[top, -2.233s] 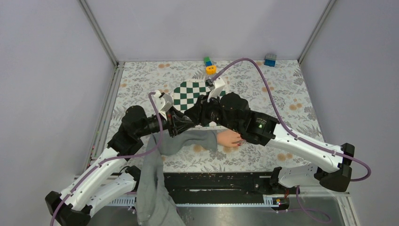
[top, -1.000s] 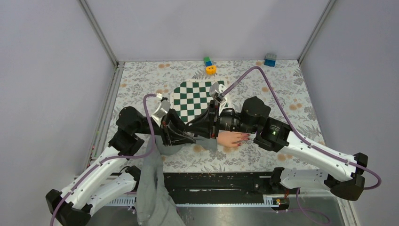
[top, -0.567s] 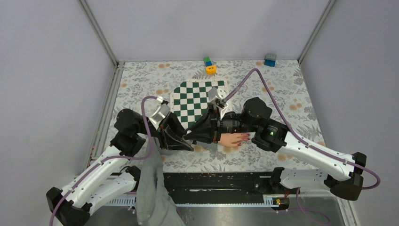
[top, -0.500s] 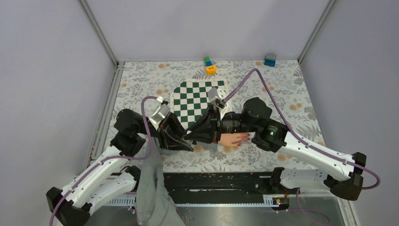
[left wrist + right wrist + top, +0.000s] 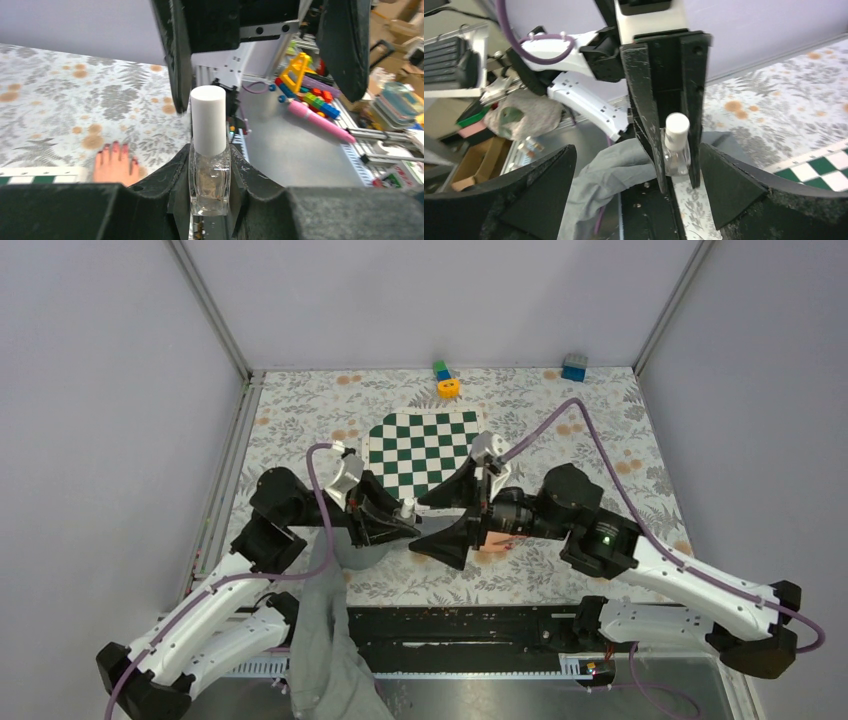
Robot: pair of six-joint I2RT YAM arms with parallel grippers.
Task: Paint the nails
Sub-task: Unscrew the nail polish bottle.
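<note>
Counter (image 5: 600,420) w/ floral cover fills the enclosure floor, grey walls on 3 sides. Both arms reach in to the middle: L arm (image 5: 215,590) from near left, R arm (image 5: 690,575) from near right, each w/ a purple cable. Grey sleeve (image 5: 325,640) runs up from the near edge btwn the arm bases and passes under the L wrist. Green-and-white chessboard (image 5: 425,445) lies flat just beyond the two wrists. Pale pinkish hand (image 5: 116,169) lies palm down on the floral cover, just beside the board's near edge, mostly hidden under the R wrist in the top view. R fingers (image 5: 447,542) are spread wide, holding nothing; they face the L wrist, one on each side of the bottle's line, apart from it. L fingers (image 5: 175,180) pinch a small clear glass bottle (image 5: 209,165) by its body, upright, w/ a white cylindrical cap (image 5: 209,120) on top. At the counter's far edge: blue block (image 5: 574,367), green-and-blue block (image 5: 441,369), orange ring (image 5: 448,388) just in front of it, all well apart from the arms. The nails (image 5: 115,144): tiny, dark red, glossy, on that hand's fingertips, pointing away from the L wrist cam; both sets of fingers are apart from them
</note>
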